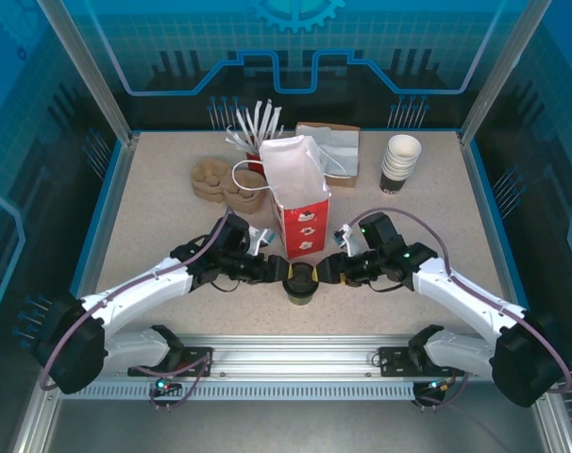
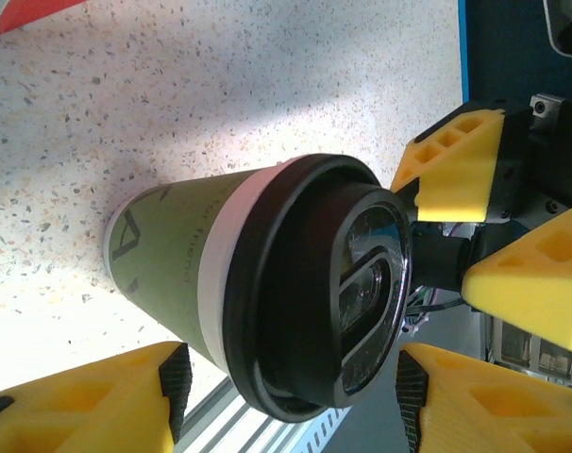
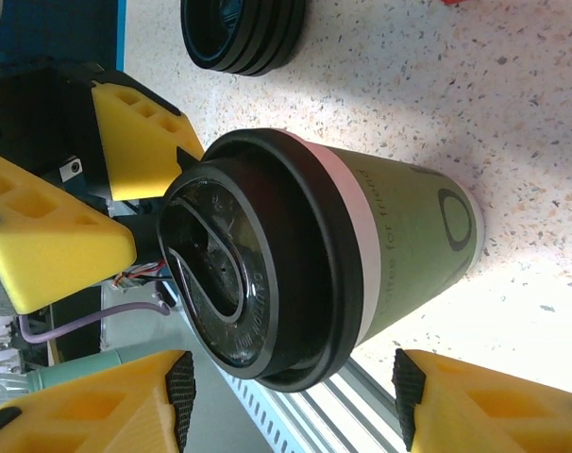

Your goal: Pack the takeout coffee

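Top external: takeout coffee (image 1: 302, 280) at the bag's (image 1: 300, 219) 6 o'clock. Left gripper (image 1: 277, 272) at its 9, right gripper (image 1: 327, 269) at its 3, jaws apart on both.

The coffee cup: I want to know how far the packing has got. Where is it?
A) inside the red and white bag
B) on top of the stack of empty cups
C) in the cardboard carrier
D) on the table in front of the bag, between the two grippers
D: the coffee cup stands lidded on the table just in front of the bag, with the left gripper and the right gripper at its sides.
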Action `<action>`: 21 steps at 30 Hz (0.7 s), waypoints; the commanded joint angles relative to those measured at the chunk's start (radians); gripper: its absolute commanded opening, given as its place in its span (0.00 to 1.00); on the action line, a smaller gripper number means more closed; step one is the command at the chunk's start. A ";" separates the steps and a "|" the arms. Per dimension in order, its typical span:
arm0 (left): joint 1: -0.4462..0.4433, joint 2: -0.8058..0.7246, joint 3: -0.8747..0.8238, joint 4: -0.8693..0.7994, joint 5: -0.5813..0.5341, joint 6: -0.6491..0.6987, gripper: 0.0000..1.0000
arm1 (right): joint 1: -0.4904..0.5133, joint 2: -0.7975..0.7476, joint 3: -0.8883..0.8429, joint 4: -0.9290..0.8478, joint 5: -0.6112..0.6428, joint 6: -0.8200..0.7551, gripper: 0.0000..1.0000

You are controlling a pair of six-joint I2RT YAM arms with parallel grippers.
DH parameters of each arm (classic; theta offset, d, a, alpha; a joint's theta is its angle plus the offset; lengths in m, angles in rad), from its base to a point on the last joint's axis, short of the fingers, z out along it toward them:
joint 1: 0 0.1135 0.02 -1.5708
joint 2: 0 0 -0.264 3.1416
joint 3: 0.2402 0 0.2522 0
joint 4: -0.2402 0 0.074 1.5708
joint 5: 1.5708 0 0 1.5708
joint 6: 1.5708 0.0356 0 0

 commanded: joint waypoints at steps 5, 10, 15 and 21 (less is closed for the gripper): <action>0.007 0.033 0.010 0.044 -0.008 0.025 0.58 | 0.021 0.047 0.046 -0.003 0.013 -0.027 0.60; 0.008 0.045 0.005 0.051 -0.013 0.026 0.54 | 0.020 0.066 0.047 0.011 0.007 -0.020 0.59; 0.007 0.053 0.000 0.055 -0.017 0.027 0.52 | 0.021 0.079 0.042 0.022 0.013 -0.018 0.58; 0.008 0.073 -0.007 0.065 -0.026 0.028 0.49 | 0.020 0.100 0.051 0.011 0.028 -0.012 0.56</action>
